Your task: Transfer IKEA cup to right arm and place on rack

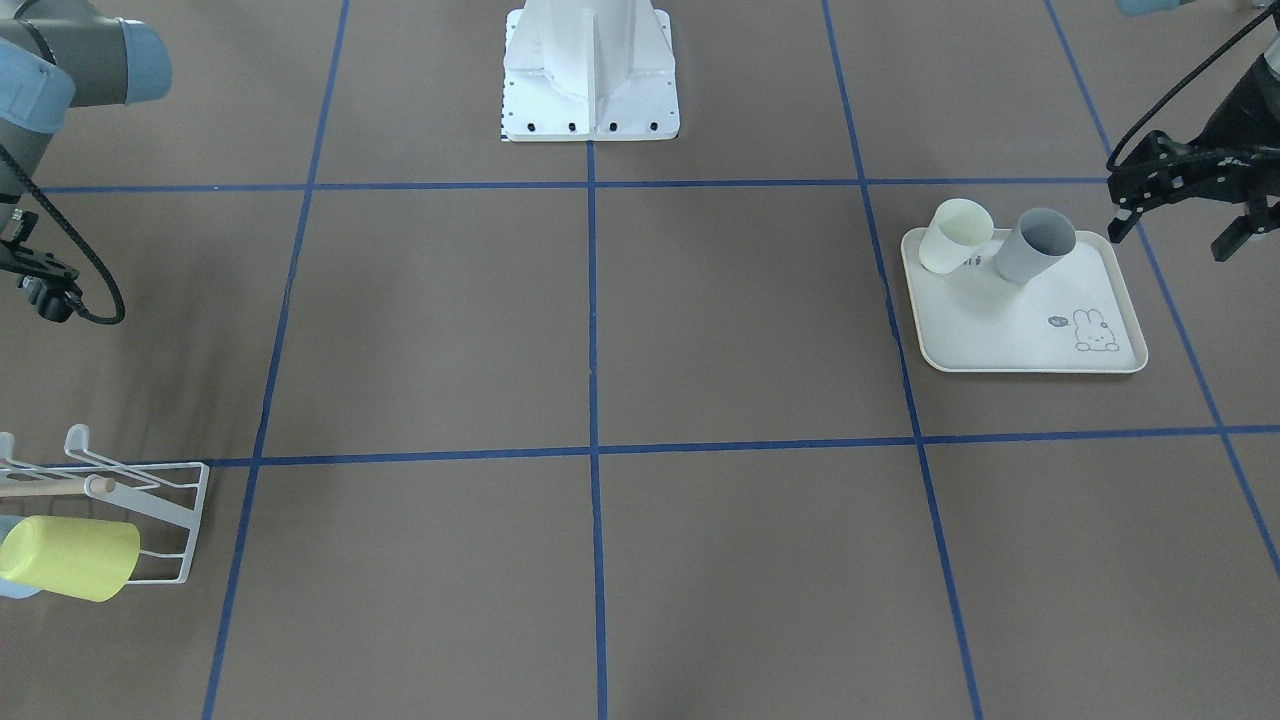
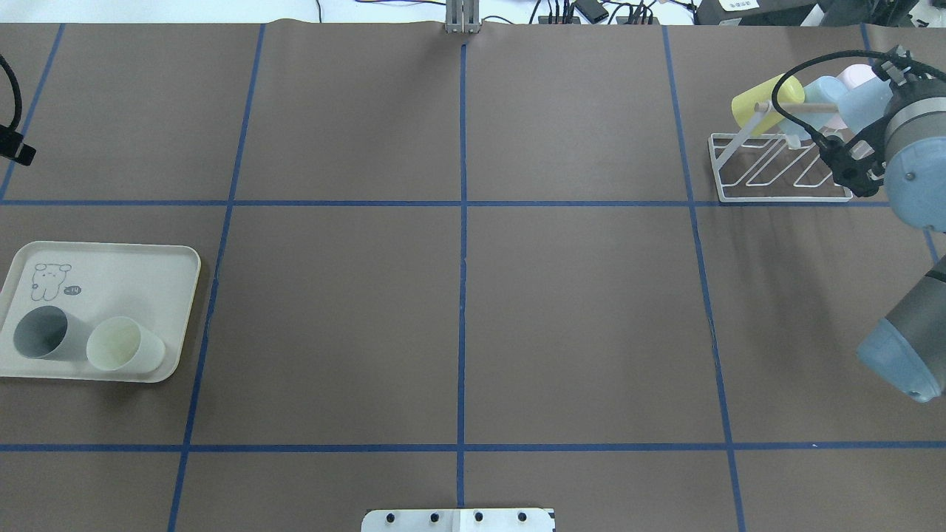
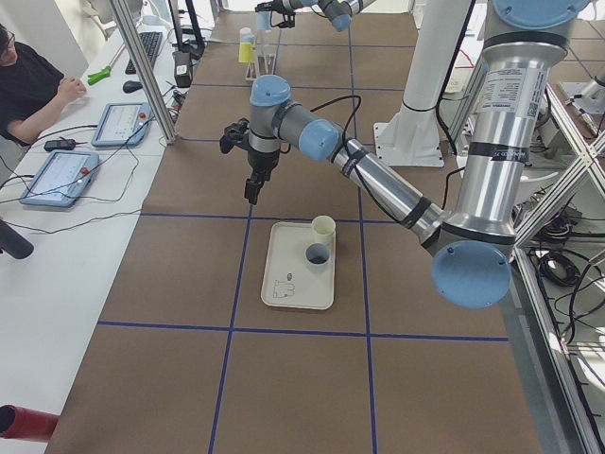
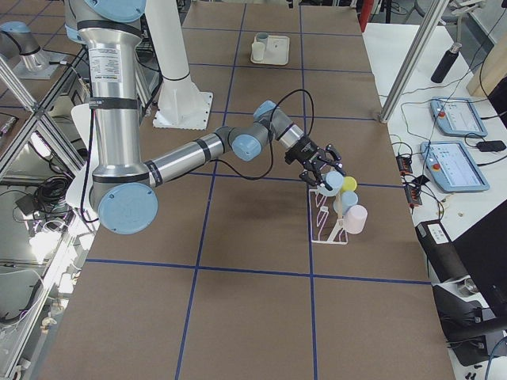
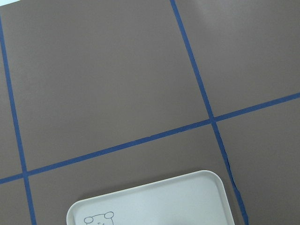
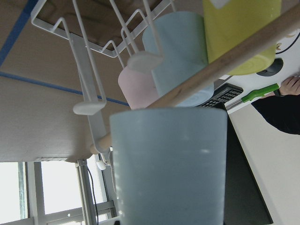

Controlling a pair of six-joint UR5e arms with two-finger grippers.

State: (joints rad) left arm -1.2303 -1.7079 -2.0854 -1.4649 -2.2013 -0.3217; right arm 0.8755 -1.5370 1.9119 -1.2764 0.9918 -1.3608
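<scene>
A pale blue IKEA cup (image 6: 168, 164) fills the right wrist view, close in front of the white wire rack (image 6: 89, 70). My right gripper (image 4: 322, 168) hangs at the rack's (image 4: 325, 218) near end with its fingers around this cup (image 2: 876, 100). The fingers themselves are hidden in the wrist view. A yellow cup (image 2: 765, 100), a blue one (image 2: 819, 92) and a pink one (image 2: 857, 74) hang on the rack by its wooden rod (image 2: 794, 108). My left gripper (image 1: 1180, 228) is open and empty, hovering just off the tray's far corner.
A cream rabbit-print tray (image 1: 1030, 345) lies on the robot's left side, holding a cream cup (image 1: 955, 235) and a grey cup (image 1: 1035, 245). The white robot base (image 1: 590, 70) stands at the table's middle edge. A person sits by tablets (image 3: 61, 175) beyond the table.
</scene>
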